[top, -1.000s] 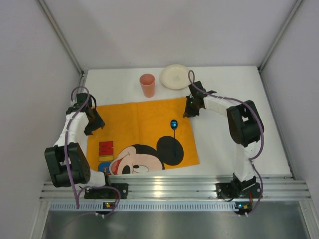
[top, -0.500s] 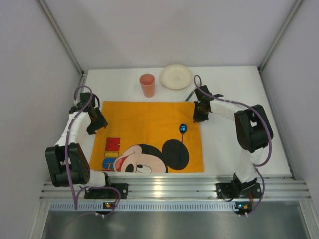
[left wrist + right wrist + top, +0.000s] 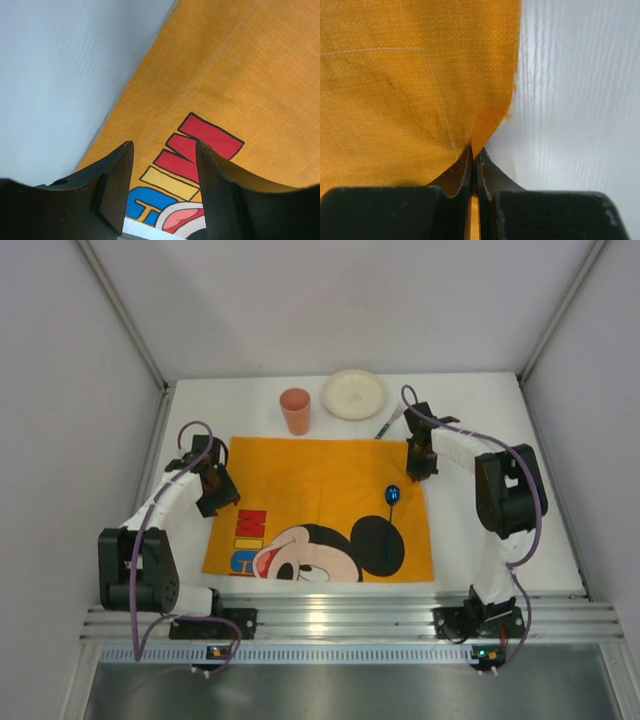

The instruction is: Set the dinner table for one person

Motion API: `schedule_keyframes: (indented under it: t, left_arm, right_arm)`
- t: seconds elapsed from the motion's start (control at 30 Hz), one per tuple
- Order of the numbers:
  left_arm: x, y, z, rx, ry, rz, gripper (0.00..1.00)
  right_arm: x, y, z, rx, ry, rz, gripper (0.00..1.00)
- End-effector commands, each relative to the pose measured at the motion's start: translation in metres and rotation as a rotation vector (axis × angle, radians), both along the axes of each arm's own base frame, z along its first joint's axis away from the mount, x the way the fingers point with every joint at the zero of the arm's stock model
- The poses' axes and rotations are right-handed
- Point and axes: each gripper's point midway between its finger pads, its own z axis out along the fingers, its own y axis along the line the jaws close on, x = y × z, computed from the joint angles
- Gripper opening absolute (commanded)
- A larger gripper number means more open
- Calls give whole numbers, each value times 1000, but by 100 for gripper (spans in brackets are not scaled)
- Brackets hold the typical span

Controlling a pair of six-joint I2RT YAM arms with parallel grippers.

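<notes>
With my right gripper (image 3: 474, 152) pinching the edge of the cartoon-mouse mat (image 3: 395, 100) and the left gripper (image 3: 164, 165) spread empty, a one-sided pull could wrinkle it and shift the blue spoon (image 3: 391, 495).

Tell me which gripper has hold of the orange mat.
The right gripper: its jaws are pinched shut on the orange mat at its edge. The left gripper has open jaws over the mat, gripping nothing.

That thin stick (image 3: 387, 424) is too small to name; the orange mat's (image 3: 320, 480) corner hides inside the right gripper (image 3: 474, 152).
</notes>
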Motion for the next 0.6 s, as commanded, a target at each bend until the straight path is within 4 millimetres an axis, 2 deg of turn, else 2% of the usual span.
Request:
schedule_keyframes:
  t: [0.0,0.13,0.27,0.33,0.4,0.43,0.5,0.53,0.57]
  left_arm:
    - [-4,-14,-16,-47,-3,9,58]
    - [-20,-25,-44,-77,63,-7,58]
    - [-29,-36,-68,-104,117,-38,56]
    - [-31,-40,-73,-108,137,-51,55]
    - [-33,-44,-74,-114,141,-64,55]
    - [-33,-46,-71,-121,135,-68,55]
    - [-32,-47,-63,-121,122,-69,55]
    - [-28,-47,-54,-124,94,-71,55]
    - [-21,-49,-44,-129,68,-73,55]
  right_arm:
    - [19,-23,3,-81,8,-12,0]
    - [31,-24,2,-94,19,-11,0]
    - [42,-30,8,-107,15,-29,0]
    - [42,-32,8,-114,23,-31,1]
    - [40,-36,12,-124,27,-39,8]
    - [39,-35,16,-123,25,-38,27]
    - [42,-34,35,-108,-12,-51,53]
    - [45,-34,44,-101,-32,-59,70]
    - [52,-30,60,-84,-68,-69,78]
